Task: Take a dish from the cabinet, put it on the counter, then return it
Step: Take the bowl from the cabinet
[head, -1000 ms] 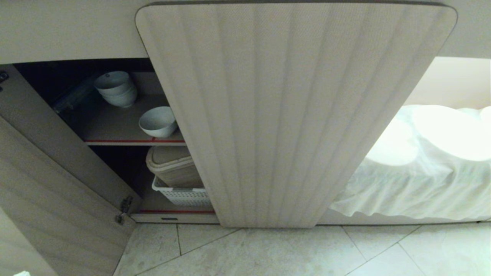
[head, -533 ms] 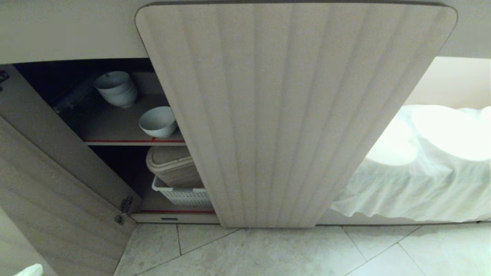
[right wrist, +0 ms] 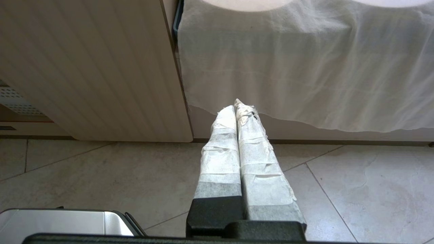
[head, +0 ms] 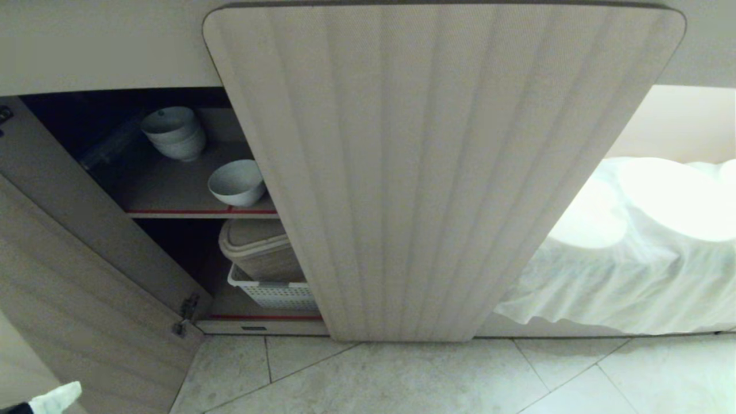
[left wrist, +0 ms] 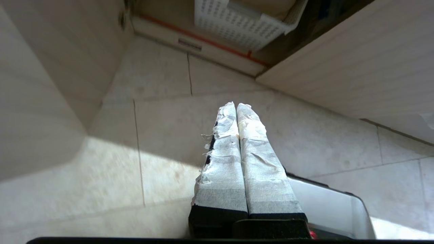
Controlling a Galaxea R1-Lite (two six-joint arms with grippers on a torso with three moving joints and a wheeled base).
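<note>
Left gripper [left wrist: 236, 105] clenched empty, low over the floor by the open cabinet [head: 172, 190]; right gripper [right wrist: 236, 103] clenched, parked. Bowl [head: 236, 183] sits near the upper shelf's front edge. Risks: reaching in closed knocks bowl off; clipping the door [head: 437, 172].

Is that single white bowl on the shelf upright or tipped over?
Upright. The dish sits on its foot near the shelf's red-taped edge, mouth facing up.

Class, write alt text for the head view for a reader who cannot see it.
A single white bowl sits at the front of a shelf in an open cabinet, a stack of bowls behind it. A basket sits below, and the left gripper shows at the bottom corner.
</note>
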